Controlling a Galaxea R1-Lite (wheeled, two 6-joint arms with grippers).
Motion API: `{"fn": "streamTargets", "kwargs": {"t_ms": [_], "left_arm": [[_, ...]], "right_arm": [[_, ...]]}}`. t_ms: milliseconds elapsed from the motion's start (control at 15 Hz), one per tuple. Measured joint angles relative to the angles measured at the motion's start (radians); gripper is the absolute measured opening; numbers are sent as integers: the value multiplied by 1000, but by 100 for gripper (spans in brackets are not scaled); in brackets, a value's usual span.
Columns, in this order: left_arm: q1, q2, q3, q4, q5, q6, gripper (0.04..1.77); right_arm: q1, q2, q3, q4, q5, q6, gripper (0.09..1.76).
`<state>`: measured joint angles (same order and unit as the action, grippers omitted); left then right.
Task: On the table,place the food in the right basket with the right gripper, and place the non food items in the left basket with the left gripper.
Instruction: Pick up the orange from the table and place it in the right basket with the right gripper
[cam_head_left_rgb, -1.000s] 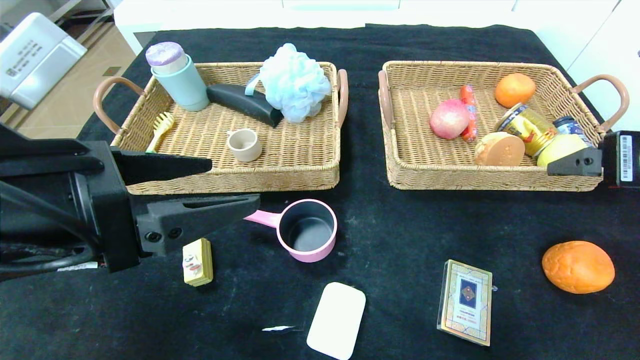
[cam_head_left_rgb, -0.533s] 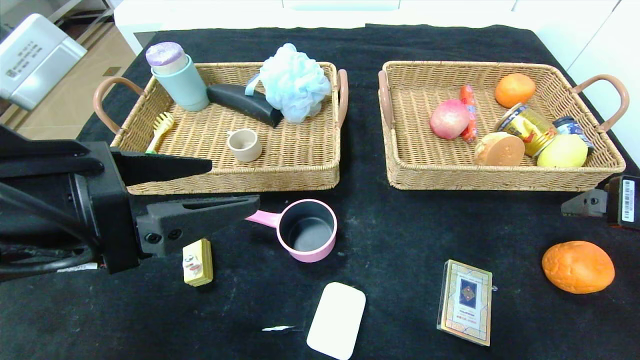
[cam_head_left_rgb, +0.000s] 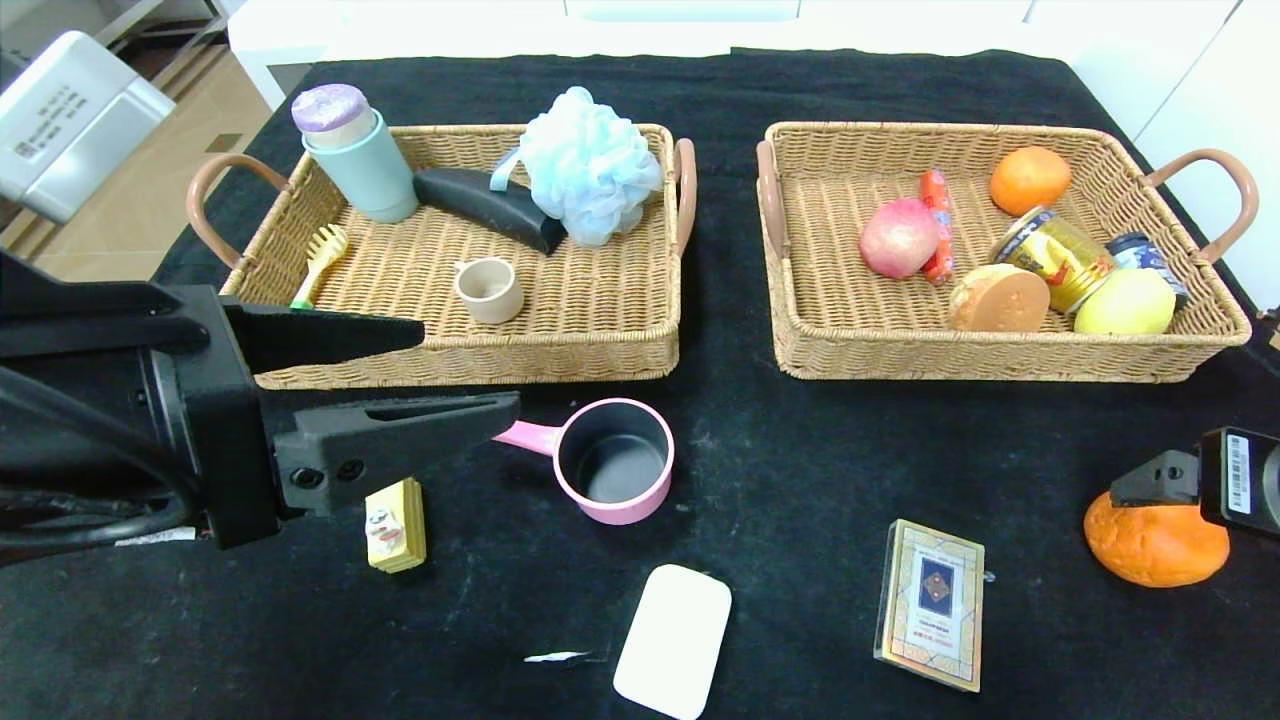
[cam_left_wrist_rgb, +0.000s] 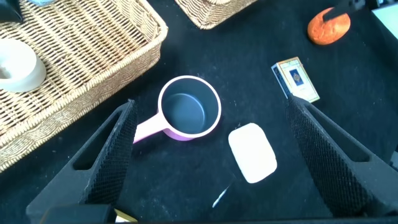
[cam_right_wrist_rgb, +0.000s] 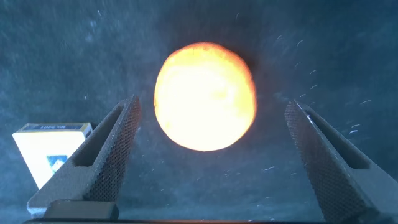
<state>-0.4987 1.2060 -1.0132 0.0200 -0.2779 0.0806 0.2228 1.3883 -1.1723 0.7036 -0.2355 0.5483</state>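
An orange bumpy fruit (cam_head_left_rgb: 1155, 538) lies on the black table at the front right; in the right wrist view it (cam_right_wrist_rgb: 205, 96) sits below and between the wide-open fingers. My right gripper (cam_head_left_rgb: 1150, 480) hovers open and empty just above it. My left gripper (cam_head_left_rgb: 460, 375) is open and empty, held above the table at the left, over a pink saucepan (cam_head_left_rgb: 610, 460) and a white soap bar (cam_head_left_rgb: 672, 640), both also in the left wrist view (cam_left_wrist_rgb: 186, 109) (cam_left_wrist_rgb: 253, 152). A card box (cam_head_left_rgb: 930, 603) and a small yellow block (cam_head_left_rgb: 396, 523) lie on the table.
The left wicker basket (cam_head_left_rgb: 600, 345) holds a mint cup, a dark case, a blue bath puff, a small beige cup and a yellow brush. The right wicker basket (cam_head_left_rgb: 1000, 360) holds an apple, a sausage, an orange, cans, a bun and a lemon.
My right gripper has moved from the right basket's front rim toward the table's front, down to just over the orange fruit. The left arm has not moved.
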Motion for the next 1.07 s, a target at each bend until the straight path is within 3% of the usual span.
{"fn": "streamTargets", "kwargs": {"t_ms": [200,667,1067], "left_arm": [[0,0,1,0,1,0,172],[0,0,2,-2,1,0,172],[0,0,3,-2,1,0,172]], "right_arm": [[-9,1,47,-64,51,13,170],[-13,37,119,-164,73,13,171],[-36,71,131,-176,72,13,171]]}}
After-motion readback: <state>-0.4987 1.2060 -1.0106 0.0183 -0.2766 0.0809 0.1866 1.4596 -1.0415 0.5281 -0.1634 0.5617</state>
